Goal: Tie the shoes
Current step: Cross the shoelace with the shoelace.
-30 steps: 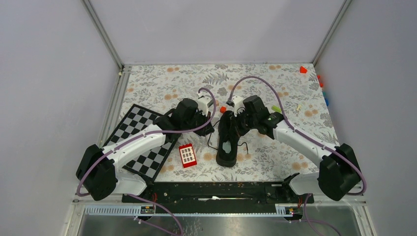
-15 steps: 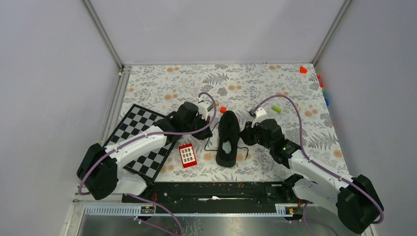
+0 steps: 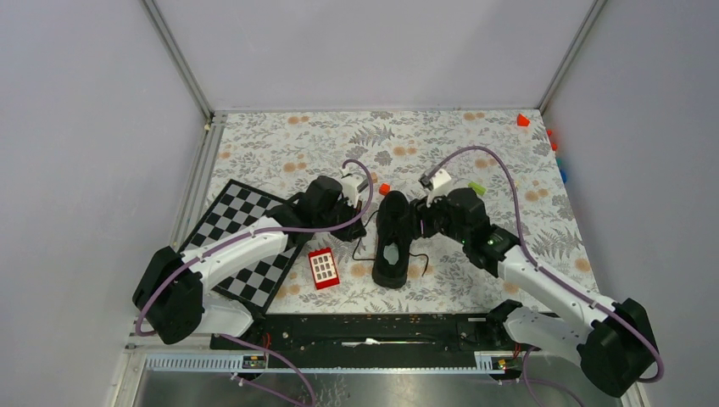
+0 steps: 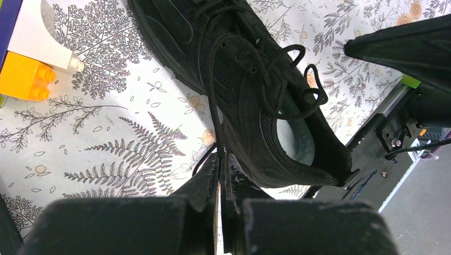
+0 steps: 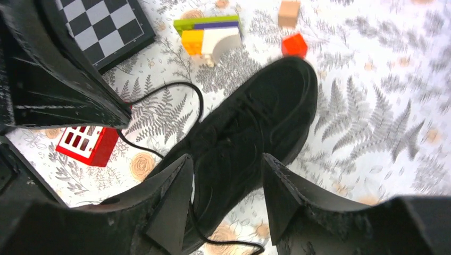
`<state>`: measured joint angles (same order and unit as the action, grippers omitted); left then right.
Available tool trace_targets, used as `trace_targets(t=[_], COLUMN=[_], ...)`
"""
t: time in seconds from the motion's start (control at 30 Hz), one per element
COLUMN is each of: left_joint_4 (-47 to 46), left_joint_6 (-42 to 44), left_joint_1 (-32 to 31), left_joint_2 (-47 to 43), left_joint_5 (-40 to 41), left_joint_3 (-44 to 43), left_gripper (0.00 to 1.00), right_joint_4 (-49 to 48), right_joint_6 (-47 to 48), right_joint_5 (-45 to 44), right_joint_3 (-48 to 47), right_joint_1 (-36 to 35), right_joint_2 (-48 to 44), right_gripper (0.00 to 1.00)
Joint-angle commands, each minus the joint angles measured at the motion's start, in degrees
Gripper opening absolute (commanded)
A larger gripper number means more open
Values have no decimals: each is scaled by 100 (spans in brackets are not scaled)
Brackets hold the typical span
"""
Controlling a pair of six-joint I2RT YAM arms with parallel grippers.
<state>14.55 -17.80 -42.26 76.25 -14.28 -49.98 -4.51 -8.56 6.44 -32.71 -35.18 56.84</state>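
The black shoe lies on the flowered table, toe pointing away from me, its grey insole showing. My left gripper sits at the shoe's left side, shut on a thin black lace that runs taut up to the eyelets; from above, the left gripper is just left of the shoe. My right gripper hovers open over the shoe, nothing between its fingers, and from above the right gripper is at the shoe's right side. Another lace end lies loose on the table.
A chessboard lies under the left arm. A red block with white squares sits left of the heel. A small red cube is beyond the toe, and a stack of bricks is left of the toe. A green block lies right; more blocks at the far right.
My right gripper left the shoe's tongue, swung out to the right and came back to the shoe's right side, opening on the way. The left gripper stayed shut on its lace.
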Motion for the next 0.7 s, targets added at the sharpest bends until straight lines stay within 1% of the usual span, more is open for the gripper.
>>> trace_targets(t=[0.0, 0.07, 0.17, 0.33, 0.47, 0.67], left_joint_4=[-124, -110, -122, -119, -136, -151], left_joint_6=[66, 66, 66, 66, 66, 75], left_joint_1=[27, 33, 31, 27, 32, 37], left_joint_2=[-42, -60, -83, -79, -101, -119], left_joint_5=[-37, -13, 4, -27, -30, -8], left_joint_3=[-47, -47, -15, -12, -4, 21], left_gripper=[0, 0, 0, 0, 0, 0], right_joint_4=[783, 985, 1287, 1598, 1610, 1735], right_joint_6=[1230, 1483, 1688, 1755, 1709, 1685], right_joint_5=[133, 90, 310, 866, 975, 909], right_joint_3=[-908, -1110, -1465, -1823, -1964, -2219], right_joint_1=[-197, -200, -197, -194, -194, -191], right_joint_2=[479, 695, 1036, 1562, 1843, 2234], right_gripper=[57, 57, 57, 58, 57, 49])
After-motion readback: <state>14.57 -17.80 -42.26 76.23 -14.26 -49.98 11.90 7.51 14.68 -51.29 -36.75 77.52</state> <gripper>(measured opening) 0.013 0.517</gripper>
